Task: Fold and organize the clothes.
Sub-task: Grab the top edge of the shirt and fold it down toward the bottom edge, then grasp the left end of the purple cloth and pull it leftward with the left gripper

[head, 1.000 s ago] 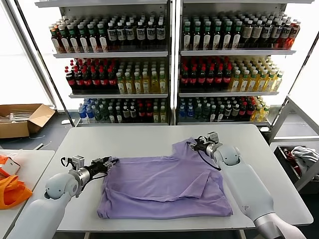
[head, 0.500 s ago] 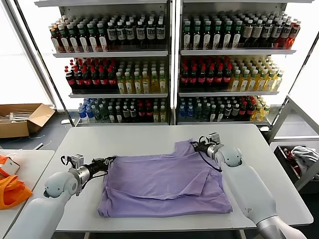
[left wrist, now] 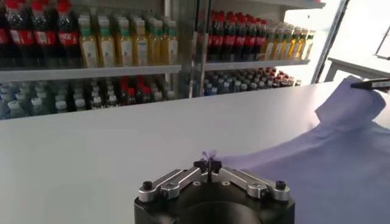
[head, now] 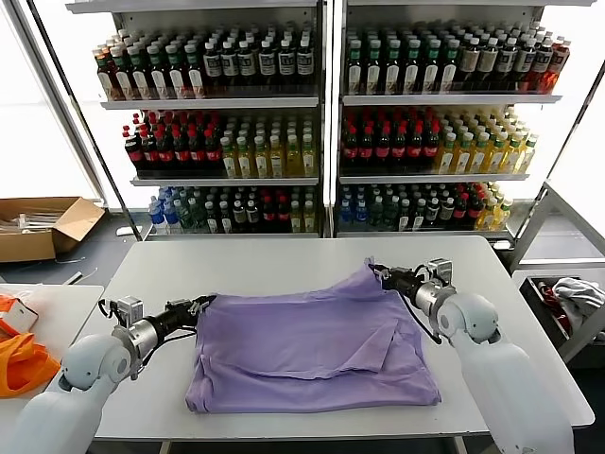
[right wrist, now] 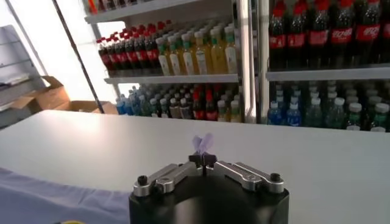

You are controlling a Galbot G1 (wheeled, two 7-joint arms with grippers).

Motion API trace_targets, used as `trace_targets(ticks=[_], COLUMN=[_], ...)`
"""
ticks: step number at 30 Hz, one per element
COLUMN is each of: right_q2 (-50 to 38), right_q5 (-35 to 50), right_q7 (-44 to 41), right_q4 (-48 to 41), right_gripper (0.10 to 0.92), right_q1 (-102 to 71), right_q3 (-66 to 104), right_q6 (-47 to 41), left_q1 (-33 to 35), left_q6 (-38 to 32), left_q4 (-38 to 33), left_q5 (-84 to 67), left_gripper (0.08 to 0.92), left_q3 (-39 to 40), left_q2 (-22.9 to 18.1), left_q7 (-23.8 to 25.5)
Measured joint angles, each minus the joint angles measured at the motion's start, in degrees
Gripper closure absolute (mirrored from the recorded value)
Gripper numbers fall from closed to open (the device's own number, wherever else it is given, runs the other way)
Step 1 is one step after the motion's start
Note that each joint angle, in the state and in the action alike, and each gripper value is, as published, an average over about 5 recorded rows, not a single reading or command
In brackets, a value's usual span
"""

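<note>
A lavender T-shirt (head: 312, 350) lies partly folded on the white table (head: 265, 260), plain side up. My left gripper (head: 206, 302) is shut on its far left corner; a tuft of purple fabric sticks out between the shut jaws in the left wrist view (left wrist: 209, 159). My right gripper (head: 378, 271) is shut on the far right corner, lifted a little off the table; a purple tuft shows between its jaws in the right wrist view (right wrist: 203, 149). The shirt (left wrist: 329, 164) stretches away from the left gripper. No printed graphic shows.
Shelves of bottled drinks (head: 321, 123) stand behind the table. An orange bag (head: 21, 361) lies on a side table at the left. A cardboard box (head: 43, 225) sits on the floor at the left. A grey-white cloth bundle (head: 579, 293) lies at the right.
Both grippers have moved up with the shirt's far corners.
</note>
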Motion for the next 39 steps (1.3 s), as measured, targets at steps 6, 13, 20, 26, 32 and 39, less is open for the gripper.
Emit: trace_targets(ticks=[6, 13, 20, 26, 32, 39], right_q2=[-2.62, -3.42, -3.63, -3.01, -0.29, 4.26], right_q5=[1.03, 1.14, 1.13, 1.0, -1.84, -4.62], right_q7=[-0.34, -0.27, 0.1, 0.44, 2.13, 4.24], right_q4=[7.91, 14.67, 19.11, 22.22, 24.13, 25.79], right_gripper=[0.92, 0.92, 0.843, 0.67, 0.514, 0.306], right_q1=[-11.24, -22.92, -30.29, -33.49, -34.07, -35.85], right_q3=[6.67, 11.52, 13.97, 16.77, 19.89, 22.52], right_q6=[1.35, 3.34, 5.59, 8.37, 13.93, 21.49], left_q1=[7.55, 17.89, 25.03, 27.89, 29.58, 31.12], left_q6=[0.6, 1.61, 1.67, 1.57, 0.81, -2.27], left_q4=[-6.86, -14.03, -18.71, -22.32, -26.01, -27.44], left_q5=[0.99, 3.34, 7.0, 8.67, 7.84, 8.71], left_gripper=[0.914, 0.914, 0.872, 0.705, 0.532, 0.333], left_q3=[-4.01, -8.36, -10.62, -13.36, -15.9, -14.54], left_q2=[-0.69, -0.63, -1.09, -1.85, -3.54, -8.61], left_q7=[-0.49, -0.08, 0.48, -0.13, -3.25, -11.13])
